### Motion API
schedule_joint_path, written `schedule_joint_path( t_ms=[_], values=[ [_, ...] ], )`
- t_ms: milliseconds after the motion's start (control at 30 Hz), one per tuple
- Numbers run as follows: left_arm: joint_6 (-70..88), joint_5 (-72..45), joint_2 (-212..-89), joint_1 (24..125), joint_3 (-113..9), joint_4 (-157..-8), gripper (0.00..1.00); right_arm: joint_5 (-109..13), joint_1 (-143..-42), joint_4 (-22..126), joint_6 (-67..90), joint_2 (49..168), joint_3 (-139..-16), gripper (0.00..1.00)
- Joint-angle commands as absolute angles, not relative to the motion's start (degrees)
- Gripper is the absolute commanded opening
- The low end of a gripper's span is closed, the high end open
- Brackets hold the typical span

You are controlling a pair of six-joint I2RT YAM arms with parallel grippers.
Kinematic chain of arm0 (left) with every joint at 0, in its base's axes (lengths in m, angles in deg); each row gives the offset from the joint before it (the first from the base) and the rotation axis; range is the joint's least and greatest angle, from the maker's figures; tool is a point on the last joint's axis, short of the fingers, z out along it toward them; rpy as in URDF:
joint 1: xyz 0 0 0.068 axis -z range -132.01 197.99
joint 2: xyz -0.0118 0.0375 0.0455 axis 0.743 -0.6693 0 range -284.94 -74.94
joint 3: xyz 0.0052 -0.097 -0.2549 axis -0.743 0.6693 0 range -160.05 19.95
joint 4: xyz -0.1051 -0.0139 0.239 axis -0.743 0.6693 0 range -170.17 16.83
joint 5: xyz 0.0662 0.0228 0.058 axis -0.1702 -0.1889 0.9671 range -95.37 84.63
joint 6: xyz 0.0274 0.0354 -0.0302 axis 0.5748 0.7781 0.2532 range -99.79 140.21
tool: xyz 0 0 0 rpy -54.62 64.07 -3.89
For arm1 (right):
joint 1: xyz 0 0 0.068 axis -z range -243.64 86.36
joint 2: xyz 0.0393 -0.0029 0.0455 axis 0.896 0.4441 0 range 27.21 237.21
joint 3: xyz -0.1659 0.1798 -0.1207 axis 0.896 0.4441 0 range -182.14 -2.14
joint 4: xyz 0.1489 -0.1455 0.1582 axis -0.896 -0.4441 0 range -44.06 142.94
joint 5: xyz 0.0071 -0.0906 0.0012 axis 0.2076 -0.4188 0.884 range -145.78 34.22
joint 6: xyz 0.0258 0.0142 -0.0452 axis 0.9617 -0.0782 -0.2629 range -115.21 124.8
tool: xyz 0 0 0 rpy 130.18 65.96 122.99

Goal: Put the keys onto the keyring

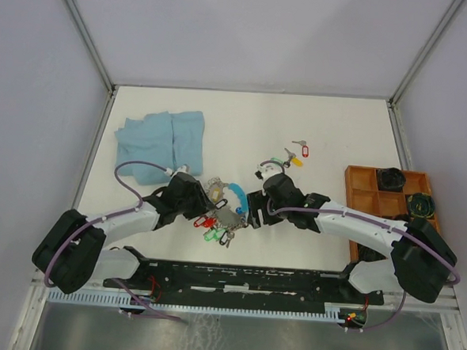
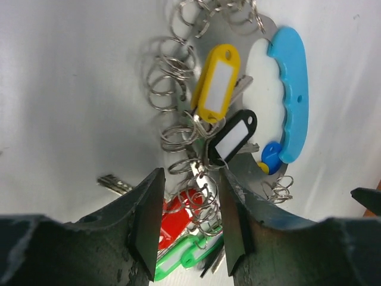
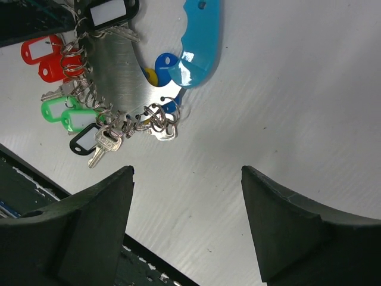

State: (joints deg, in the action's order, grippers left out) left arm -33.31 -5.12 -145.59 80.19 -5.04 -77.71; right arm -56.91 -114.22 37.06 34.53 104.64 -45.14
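Meeting at the middle of the desk [image 1: 339,134], the left arm [image 1: 128,220] and right arm [image 1: 349,222] point their jaws at the keyring [image 1: 225,205] from either side. The keyring is a flat metal plate with a blue handle [image 2: 292,89] and a row of split rings along its edge. It lies flat between the two arms.

Several keys [image 3: 102,145] hang from the rings. Their red tags [image 3: 41,50], green tags [image 3: 65,113], a black tag [image 3: 83,138] and a yellow tag [image 2: 215,80] show in the wrist views.

The left jaws are parted to a narrow gap over the rings and the red and green tags; I cannot see them gripping anything. The right jaws are spread wide and hold nothing, with bare desk between them and the plate just beyond.

Loose keys [image 1: 296,155] lie on the desk farther back, beyond the right jaws and apart from the keyring — their tags are yellow, red and green. A blue cloth [image 1: 158,143] lies back left, and an orange tray [image 1: 363,191] sits at the right edge.
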Motion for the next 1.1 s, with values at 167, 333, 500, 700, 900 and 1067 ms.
schedule_joint_path(
  t_ms=[167,333,500,700,900,1067],
  values=[
    [-39.47,-7.55,-152.18,91.17,-8.3,-88.6,0.47,-62.57,-114.52,36.52,33.46,99.81,-45.66,0.8],
    [-40.31,-8.76,-155.11,96.21,-10.99,-91.22,0.49,-65.97,-114.48,33.51,31.71,97.39,-45.69,0.8],
    [-39.94,-6.41,-150.91,96.85,-10.29,-90.87,0.5,-65.71,-114.48,33.43,29.94,97.22,-45.91,0.79],
    [-39.56,2.88,-138.73,94.71,-6.36,-84.4,0.53,-66.21,-114.43,31.82,26.0,103.36,-50.62,0.79],
    [-39.66,0.67,-131.42,86.77,-0.69,-81.25,0.54,-68.68,-113.19,27.67,23.43,112.89,-57.47,0.78],
    [-39.09,-3.13,-129.32,80.39,2.34,-82.1,0.54,-66.35,-111.58,27.97,23.35,117.88,-60.05,0.75]
  ],
)
